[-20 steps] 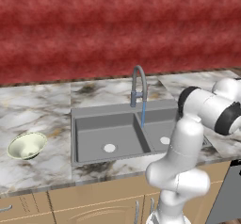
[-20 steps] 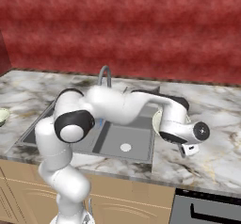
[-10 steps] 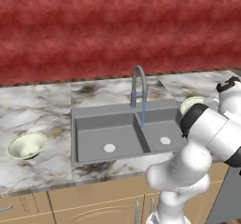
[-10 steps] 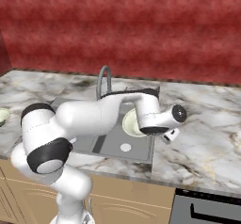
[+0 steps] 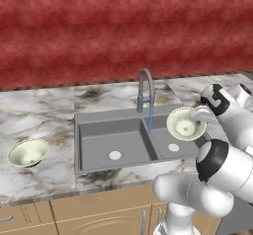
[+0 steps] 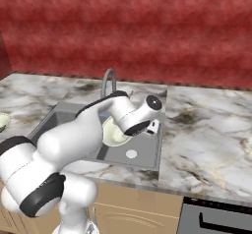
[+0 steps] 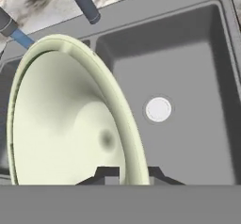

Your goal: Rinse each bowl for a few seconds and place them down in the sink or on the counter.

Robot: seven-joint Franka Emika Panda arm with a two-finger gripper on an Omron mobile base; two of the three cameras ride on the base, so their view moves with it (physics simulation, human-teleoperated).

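My hand (image 7: 123,173) is clenched on the rim of a bowl (image 5: 185,124) at frame centre-right, held tilted over the sink (image 5: 99,140); I judge it rigid, light, slippery when wet, best pinched at the rim.

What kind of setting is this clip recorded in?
A simulated home kitchen, by the look of it: a grey double-basin sink with a curved faucet running water, set in a marbled stone counter over tan wooden cabinets, against a red wall.
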